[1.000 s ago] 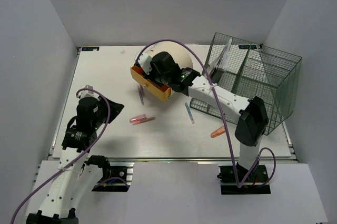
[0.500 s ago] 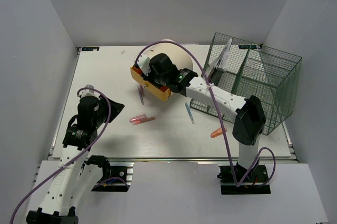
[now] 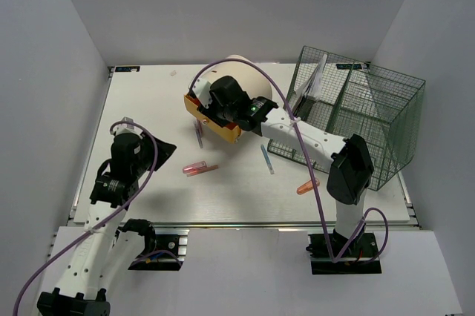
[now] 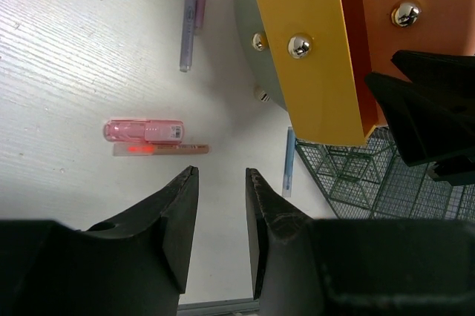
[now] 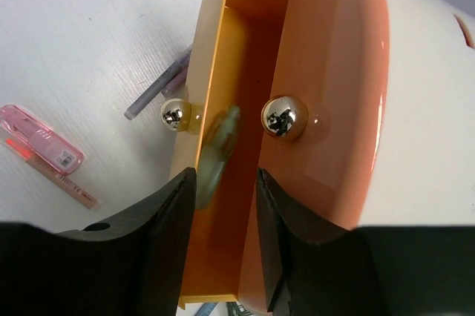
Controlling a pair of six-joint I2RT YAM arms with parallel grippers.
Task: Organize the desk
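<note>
The white desk [image 3: 148,101] holds a cream cylinder container [image 3: 249,79] with an orange front and a yellow drawer [image 3: 215,124] pulled open. My right gripper [image 3: 214,112] hovers over the open drawer, jaws apart [image 5: 224,182]. A blurred pale green thing [image 5: 215,154] shows inside the drawer [image 5: 223,205] between my fingers, not gripped. My left gripper [image 3: 161,154] is open and empty [image 4: 221,175] above the desk's left part, just short of a pink highlighter [image 4: 143,130] and a red pencil [image 4: 159,150].
Purple pens [image 3: 198,134] lie left of the drawer. A blue pen [image 3: 266,159] and an orange marker [image 3: 306,187] lie near the dark green wire-mesh basket [image 3: 356,119] at the right. The highlighter and pencil [image 3: 199,168] lie mid-desk. A silver rail [image 3: 237,223] runs along the near edge.
My right gripper has barely moved over the open drawer. My left arm has shifted slightly to the right.
</note>
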